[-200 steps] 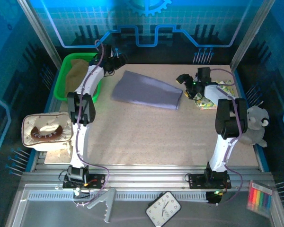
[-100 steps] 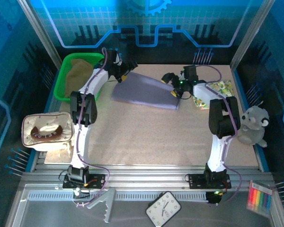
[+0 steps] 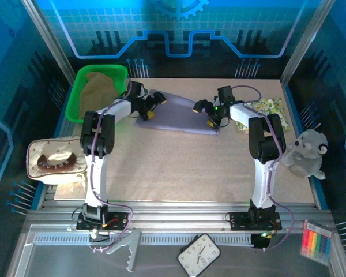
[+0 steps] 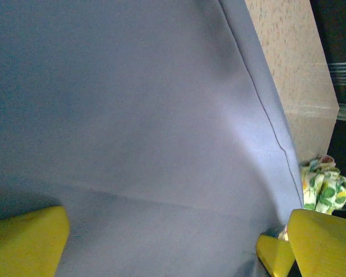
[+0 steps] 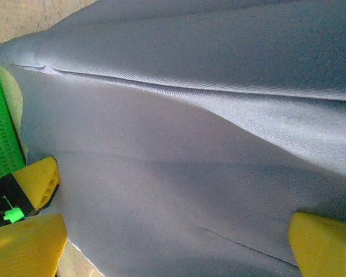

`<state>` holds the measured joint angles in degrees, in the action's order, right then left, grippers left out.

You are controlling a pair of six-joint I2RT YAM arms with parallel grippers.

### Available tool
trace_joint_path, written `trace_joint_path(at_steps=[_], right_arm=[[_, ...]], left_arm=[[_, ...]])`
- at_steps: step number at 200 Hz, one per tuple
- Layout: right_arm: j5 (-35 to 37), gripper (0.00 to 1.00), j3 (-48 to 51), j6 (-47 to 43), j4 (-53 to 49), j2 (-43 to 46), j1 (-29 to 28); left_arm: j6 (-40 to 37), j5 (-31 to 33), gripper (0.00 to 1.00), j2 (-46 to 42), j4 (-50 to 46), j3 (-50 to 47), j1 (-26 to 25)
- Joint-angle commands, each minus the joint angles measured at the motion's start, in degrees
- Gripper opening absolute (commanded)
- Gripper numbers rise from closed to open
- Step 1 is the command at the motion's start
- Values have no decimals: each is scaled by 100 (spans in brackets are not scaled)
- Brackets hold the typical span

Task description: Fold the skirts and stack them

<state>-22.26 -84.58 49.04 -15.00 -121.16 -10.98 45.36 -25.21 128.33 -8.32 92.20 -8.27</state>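
The lavender-purple skirt (image 3: 181,112) lies flat, folded, at the back middle of the table. My left gripper (image 3: 154,105) hovers open over its left end, and my right gripper (image 3: 205,113) stands open over its right end. In the left wrist view the lavender skirt (image 4: 138,115) spreads under the open left gripper (image 4: 173,254). The right wrist view shows the lavender skirt (image 5: 190,161) beneath the open right gripper (image 5: 176,251). The yellow floral skirt (image 3: 269,109) lies folded at the back right. The olive-tan skirt (image 3: 98,86) sits in the green basket (image 3: 76,98).
A beige brown-trimmed pouch (image 3: 56,160) rests at the table's left edge. A grey plush toy (image 3: 305,153) sits at the right edge. The green basket (image 5: 0,133) lies close to the skirt's left end. The enclosure frame rings the table.
Both grippers have moved inward onto the lavender skirt: the left one from beside the basket, the right one from beside the floral skirt. The skirts have not moved.
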Motion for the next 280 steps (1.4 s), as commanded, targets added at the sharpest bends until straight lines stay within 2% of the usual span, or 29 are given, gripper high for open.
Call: trace_joint_path(at_steps=[1,27,43,57,79,101,129,155,184,223,251,280], right_arm=[[-237,100,589,-346,-596,221,-124],[-383,100,1369,-358,-590,839,-176],[-515,100,1699,-248,-461,1291,-184],[-471,100,1680,-229,-467,1563,-185],[-496,100,1314,-107,-398,1616,-263],[-529,100,954,289,81,1413,-498],[-428,100,384,747,641,806,-741],[-34,100,-12,935,851,264,-796],[33,99,-207,1013,1008,-170,-706],[683,99,-127,269,796,-387,-469],[376,98,-181,-119,620,-345,-303],[439,99,-3,-495,205,238,-252]], left_arm=[[245,53,99,-371,19,-1242,-91],[417,146,99,-1375,412,-2659,-145],[456,226,99,-1988,386,-3187,-140],[415,242,99,-2339,199,-3217,-140],[490,106,99,-2470,-12,-2760,-195],[834,-78,99,-2240,251,-2170,-368],[1178,-116,99,-1430,415,-1195,-561],[1373,160,99,-648,473,-513,-521],[1403,233,99,-15,187,-28,-345],[795,875,99,321,-166,155,-193],[462,817,99,460,-553,396,-183],[-25,862,99,-86,-648,276,-177]])
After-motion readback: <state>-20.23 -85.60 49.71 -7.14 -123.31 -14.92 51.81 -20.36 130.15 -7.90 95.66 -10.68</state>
